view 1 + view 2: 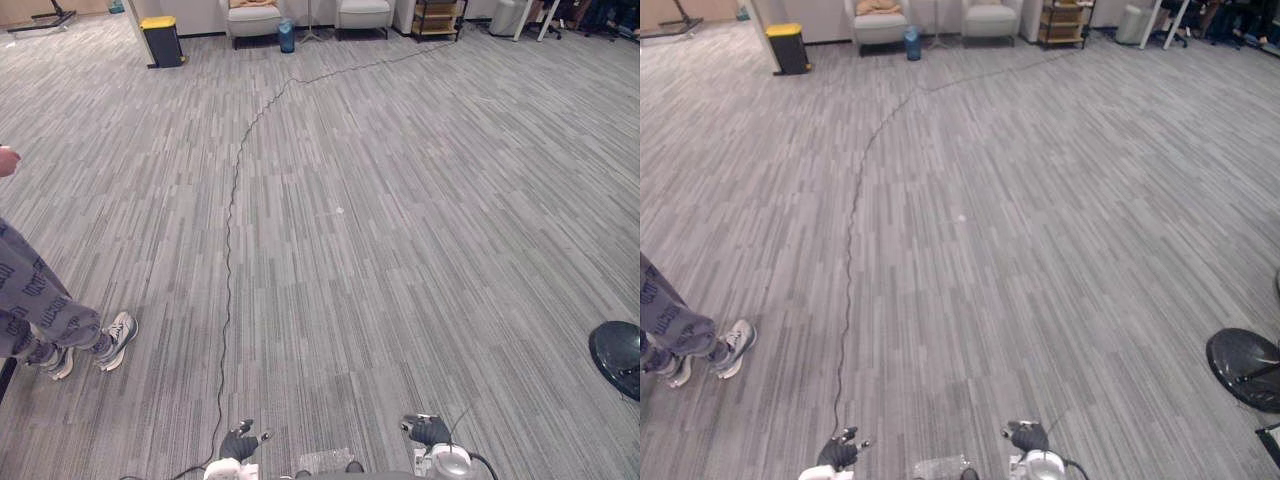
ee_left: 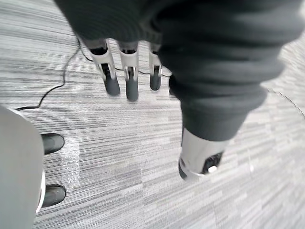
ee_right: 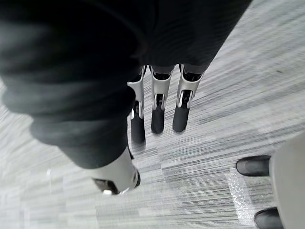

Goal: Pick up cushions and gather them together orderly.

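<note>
A tan cushion (image 1: 252, 3) lies on the seat of the left armchair (image 1: 255, 20) at the far end of the room. My left hand (image 1: 240, 443) hangs low at the bottom edge of the eye views, over bare grey carpet. Its fingers (image 2: 126, 71) are straight and hold nothing. My right hand (image 1: 430, 431) hangs beside it to the right, fingers (image 3: 159, 105) also straight and empty. Both hands are far from the cushion.
A person's legs and pale shoes (image 1: 60, 335) stand at the left, with a hand (image 1: 6, 160) at the edge. A yellow-lidded bin (image 1: 162, 40), a blue container (image 1: 287, 36), a second armchair (image 1: 363, 12) and a shelf (image 1: 438, 18) line the far wall. A black round base (image 1: 617, 355) sits at the right.
</note>
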Tool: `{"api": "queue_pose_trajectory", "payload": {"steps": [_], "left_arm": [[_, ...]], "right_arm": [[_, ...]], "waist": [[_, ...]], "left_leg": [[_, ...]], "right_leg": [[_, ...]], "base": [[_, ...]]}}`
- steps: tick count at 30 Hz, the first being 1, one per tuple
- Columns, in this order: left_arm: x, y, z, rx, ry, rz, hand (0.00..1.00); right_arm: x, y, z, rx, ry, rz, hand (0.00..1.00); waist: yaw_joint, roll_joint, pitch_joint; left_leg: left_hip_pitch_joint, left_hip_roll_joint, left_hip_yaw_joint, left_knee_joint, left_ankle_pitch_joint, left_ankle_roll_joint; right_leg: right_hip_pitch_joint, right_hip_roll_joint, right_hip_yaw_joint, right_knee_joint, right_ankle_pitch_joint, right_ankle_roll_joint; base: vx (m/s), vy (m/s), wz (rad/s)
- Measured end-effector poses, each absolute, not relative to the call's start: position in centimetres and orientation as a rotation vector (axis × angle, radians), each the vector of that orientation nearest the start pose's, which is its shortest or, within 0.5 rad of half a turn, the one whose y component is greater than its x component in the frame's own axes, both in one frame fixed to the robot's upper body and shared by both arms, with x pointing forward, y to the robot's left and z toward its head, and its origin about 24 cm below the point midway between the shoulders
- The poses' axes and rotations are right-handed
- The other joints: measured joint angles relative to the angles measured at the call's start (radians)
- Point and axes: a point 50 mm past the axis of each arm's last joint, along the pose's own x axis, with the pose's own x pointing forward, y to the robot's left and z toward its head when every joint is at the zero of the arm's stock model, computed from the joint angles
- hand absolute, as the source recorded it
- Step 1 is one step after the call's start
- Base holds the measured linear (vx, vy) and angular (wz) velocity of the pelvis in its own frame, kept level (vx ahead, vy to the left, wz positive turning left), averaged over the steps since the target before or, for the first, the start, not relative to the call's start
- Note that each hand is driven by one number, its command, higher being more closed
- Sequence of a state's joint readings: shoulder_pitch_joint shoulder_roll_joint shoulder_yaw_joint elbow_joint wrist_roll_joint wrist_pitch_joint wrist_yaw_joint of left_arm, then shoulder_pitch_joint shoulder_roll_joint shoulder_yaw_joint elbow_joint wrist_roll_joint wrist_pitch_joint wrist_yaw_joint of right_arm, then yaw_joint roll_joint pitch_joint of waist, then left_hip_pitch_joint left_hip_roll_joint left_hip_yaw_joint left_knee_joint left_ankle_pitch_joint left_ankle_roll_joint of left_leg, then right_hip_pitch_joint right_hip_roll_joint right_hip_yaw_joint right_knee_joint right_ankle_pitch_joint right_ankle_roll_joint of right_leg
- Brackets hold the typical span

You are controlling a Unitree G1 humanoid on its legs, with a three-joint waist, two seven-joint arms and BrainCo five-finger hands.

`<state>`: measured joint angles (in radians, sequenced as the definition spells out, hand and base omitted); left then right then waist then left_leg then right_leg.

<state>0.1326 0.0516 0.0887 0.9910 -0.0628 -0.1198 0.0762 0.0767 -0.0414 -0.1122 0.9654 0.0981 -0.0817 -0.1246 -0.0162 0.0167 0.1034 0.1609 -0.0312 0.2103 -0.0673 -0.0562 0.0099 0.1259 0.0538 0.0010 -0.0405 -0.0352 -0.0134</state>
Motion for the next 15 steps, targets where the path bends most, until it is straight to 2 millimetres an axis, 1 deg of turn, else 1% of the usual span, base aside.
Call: {"api": "queue_pose_trajectory", "payload": {"steps": [4, 6, 10, 15], "left_arm": [[9.2, 18.9, -15.8, -0.044, 1.01, 0.278, 0.0], [9.0, 19.1, -15.9, -0.068, 1.019, 0.308, 0.0], [9.0, 19.0, -15.9, -0.073, 1.027, 0.312, 0.0], [9.2, 19.0, -16.0, -0.072, 1.033, 0.308, 0.0]], "right_arm": [[10.9, -19.6, -15.4, 0.127, 0.986, -0.4, 0.0], [10.3, -19.8, -15.6, 0.153, 1.01, -0.436, 0.0], [9.8, -20.0, -15.8, 0.196, 1.024, -0.484, 0.0], [9.5, -19.9, -16.0, 0.206, 1.039, -0.49, 0.0]], "waist": [[0.0, -0.001, -0.001], [0.0, -0.003, 0.0], [0.0, -0.007, 0.002], [0.006, -0.015, 0.003]], "left_leg": [[0.011, -0.005, -0.024, -0.036, 0.023, 0.006], [0.013, -0.008, -0.042, -0.036, 0.024, 0.008], [0.007, -0.018, -0.083, -0.042, 0.03, 0.017], [-0.002, -0.028, -0.093, -0.042, 0.032, 0.019]], "right_leg": [[0.001, -0.002, -0.026, -0.001, -0.004, 0.005], [0.003, -0.007, -0.047, -0.001, -0.011, 0.014], [0.011, -0.018, -0.085, -0.004, -0.017, 0.02], [0.017, -0.027, -0.102, -0.013, -0.017, 0.02]], "base": [[-0.03, -0.02, 0.16], [-0.06, -0.019, 0.28], [-0.02, -0.002, 0.3], [0.0, 0.006, 0.11]]}}
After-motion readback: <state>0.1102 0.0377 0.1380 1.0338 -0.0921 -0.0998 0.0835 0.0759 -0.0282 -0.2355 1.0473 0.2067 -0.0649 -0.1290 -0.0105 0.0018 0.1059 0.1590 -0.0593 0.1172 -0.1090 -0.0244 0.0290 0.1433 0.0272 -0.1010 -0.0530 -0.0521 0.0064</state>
